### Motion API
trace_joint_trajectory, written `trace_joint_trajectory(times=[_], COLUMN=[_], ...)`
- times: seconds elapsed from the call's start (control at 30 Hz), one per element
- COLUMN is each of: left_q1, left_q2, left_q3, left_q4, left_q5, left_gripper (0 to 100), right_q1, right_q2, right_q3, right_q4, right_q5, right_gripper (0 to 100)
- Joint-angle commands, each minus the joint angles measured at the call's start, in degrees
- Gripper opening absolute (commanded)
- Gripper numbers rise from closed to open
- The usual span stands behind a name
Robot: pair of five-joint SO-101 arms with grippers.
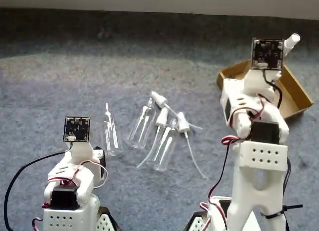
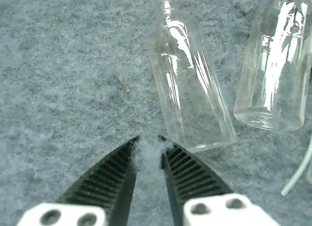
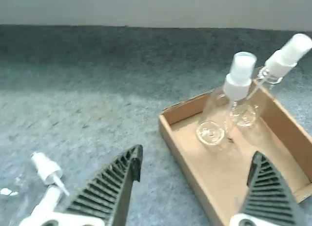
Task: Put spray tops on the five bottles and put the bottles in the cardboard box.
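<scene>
Three clear uncapped bottles [image 1: 142, 123] lie on the grey carpet mid-table, among loose white spray tops [image 1: 160, 99] with long tubes. My left gripper [image 2: 149, 139] is low over the carpet, shut but for a thin gap, with nothing in it. Its tips sit just short of the base of an uncapped bottle [image 2: 190, 84], and a second bottle [image 2: 280, 65] lies beside that. My right gripper [image 3: 195, 163] is wide open and empty, raised in front of the cardboard box [image 3: 181, 133]. Two capped bottles [image 3: 222, 111] lean inside the box.
The cardboard box [image 1: 297, 94] sits at the back right, partly hidden by the right arm [image 1: 256, 116]. A loose spray top [image 3: 46, 170] lies on the carpet near the right gripper. Bare carpet stretches to the left and toward the back wall.
</scene>
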Motion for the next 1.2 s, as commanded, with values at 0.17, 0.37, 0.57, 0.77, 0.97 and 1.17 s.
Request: trace_joint_trajectory(times=[0.17, 0.37, 0.57, 0.77, 0.97, 1.17], left_q1=[-1.27, -1.27, -1.71, -3.65, -3.38, -3.30], left_q2=[-0.66, -0.66, -0.66, -0.66, -0.66, -0.66], left_q3=[-3.21, -3.21, -3.21, -5.14, -6.81, -6.81], left_q4=[0.26, 0.26, 0.26, 2.55, 5.98, 5.98], left_q5=[0.26, 0.26, 0.26, 0.26, 0.18, 0.18], left_gripper=[1, 1, 1, 1, 1, 1], right_q1=[-13.49, -20.18, -25.19, -27.91, -30.90, -34.95], right_q2=[-2.95, 4.97, 15.43, 24.66, 33.01, 40.57], right_q3=[-7.78, -16.57, -19.56, -19.47, -19.47, -19.38], right_q4=[14.02, 23.96, 27.21, 26.95, 26.77, 26.77], right_q5=[-5.36, -18.11, -24.09, -28.48, -31.74, -33.85], right_gripper=[30.3, 30.3, 30.1, 30.1, 30.1, 30.1])
